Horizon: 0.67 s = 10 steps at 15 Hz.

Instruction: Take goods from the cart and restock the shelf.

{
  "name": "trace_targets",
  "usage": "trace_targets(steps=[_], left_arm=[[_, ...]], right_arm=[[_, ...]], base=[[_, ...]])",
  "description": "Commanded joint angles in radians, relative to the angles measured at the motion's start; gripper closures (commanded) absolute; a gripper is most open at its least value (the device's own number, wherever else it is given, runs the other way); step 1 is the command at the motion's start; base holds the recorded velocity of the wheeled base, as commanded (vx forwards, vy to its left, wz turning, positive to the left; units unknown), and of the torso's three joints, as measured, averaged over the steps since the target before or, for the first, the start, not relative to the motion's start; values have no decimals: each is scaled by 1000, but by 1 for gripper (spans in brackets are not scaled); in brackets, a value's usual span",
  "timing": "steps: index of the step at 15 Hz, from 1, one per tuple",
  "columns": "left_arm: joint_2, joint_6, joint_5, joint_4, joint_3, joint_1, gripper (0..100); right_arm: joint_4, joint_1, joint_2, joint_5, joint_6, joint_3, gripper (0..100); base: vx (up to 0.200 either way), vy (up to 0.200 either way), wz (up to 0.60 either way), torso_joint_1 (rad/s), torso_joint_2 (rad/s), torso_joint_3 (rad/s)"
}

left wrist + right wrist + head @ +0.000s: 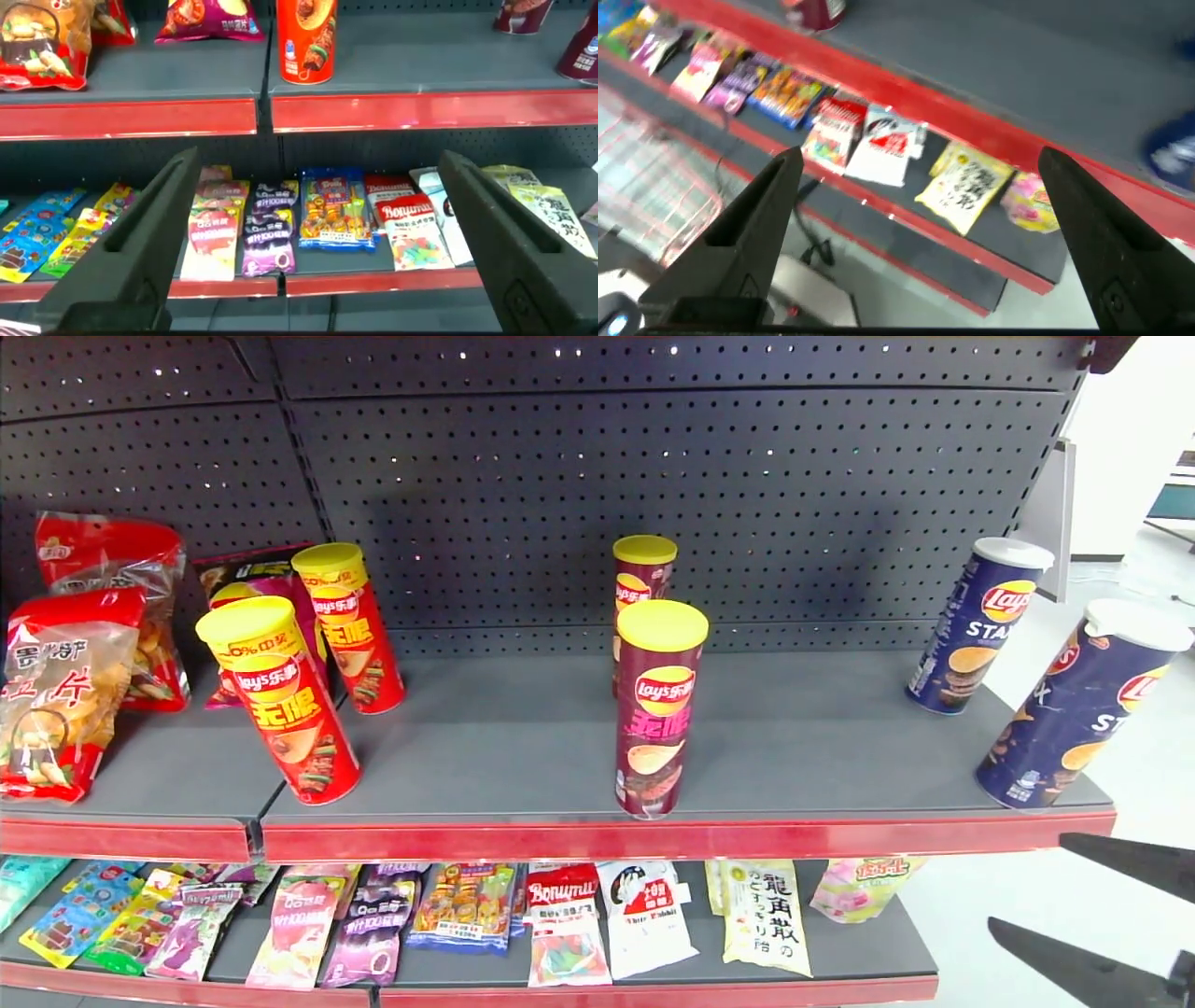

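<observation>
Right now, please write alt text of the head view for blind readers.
On a grey shelf stand two red cans at left, two maroon cans at centre, two blue cans at right, and snack bags far left. Candy packets lie on the lower shelf; the open right claw is at lower right.

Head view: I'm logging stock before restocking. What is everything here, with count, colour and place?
Red cans: 2, yellow lids, upper shelf, left.
Maroon cans: 2, yellow lids, middle, one behind the other.
Blue cans: 2, white lids, right end.
Snack bags: 3, two red, one purple, far left.
Packets: many, mixed colours, lower shelf.
Right gripper: 1, black, open, lower right.
</observation>
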Motion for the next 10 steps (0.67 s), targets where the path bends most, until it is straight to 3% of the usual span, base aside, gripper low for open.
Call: trace_targets(steps=[1, 6, 10], left_arm=[[-2, 0, 0, -1, 1, 0, 0], [-2, 0, 0, 0, 1, 0, 0], [-2, 0, 0, 0, 1, 0, 0]], right_arm=[[-31, 74, 183, -2, 1, -40, 0], [-399, 97, 594, -55, 27, -101, 0], [-413, 151, 684, -91, 61, -165, 0]], base=[[0, 0, 0, 0, 0, 0], [0, 0, 0, 0, 0, 0], [0, 0, 0, 0, 0, 0]])
